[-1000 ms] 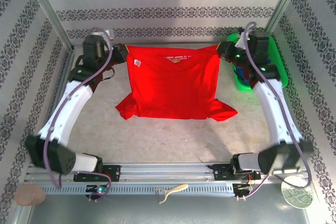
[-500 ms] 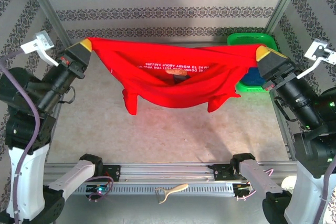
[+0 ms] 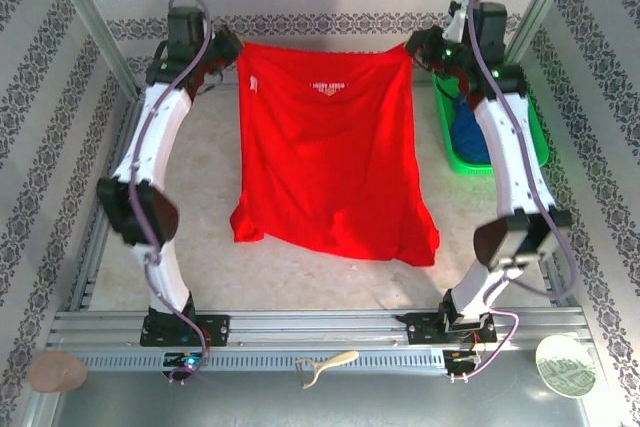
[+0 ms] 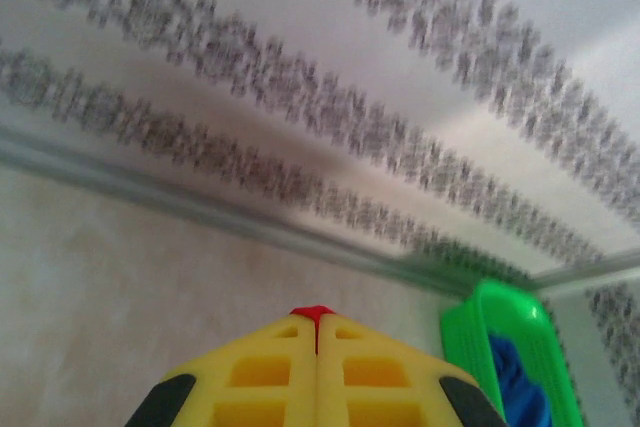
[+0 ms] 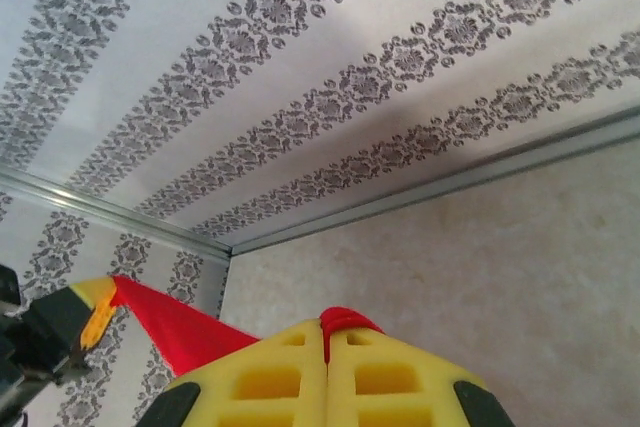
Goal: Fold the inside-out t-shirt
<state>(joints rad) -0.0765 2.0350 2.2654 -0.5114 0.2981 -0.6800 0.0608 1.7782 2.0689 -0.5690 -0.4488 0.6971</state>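
Over the beige surface (image 3: 300,277), we see the left hand (image 4: 317,332) and right hand (image 5: 326,332) each pinching a far corner of the red t-shirt (image 3: 330,157), hem seemingly touching down.

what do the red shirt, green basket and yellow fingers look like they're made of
t-shirt: soft knit cloth, probably cotton, matte; it drapes and wrinkles.
green basket: seemingly moulded plastic, bright even colour with a slight sheen.
left fingers: hard yellow plastic, matte, possibly printed; square recesses in the surface.
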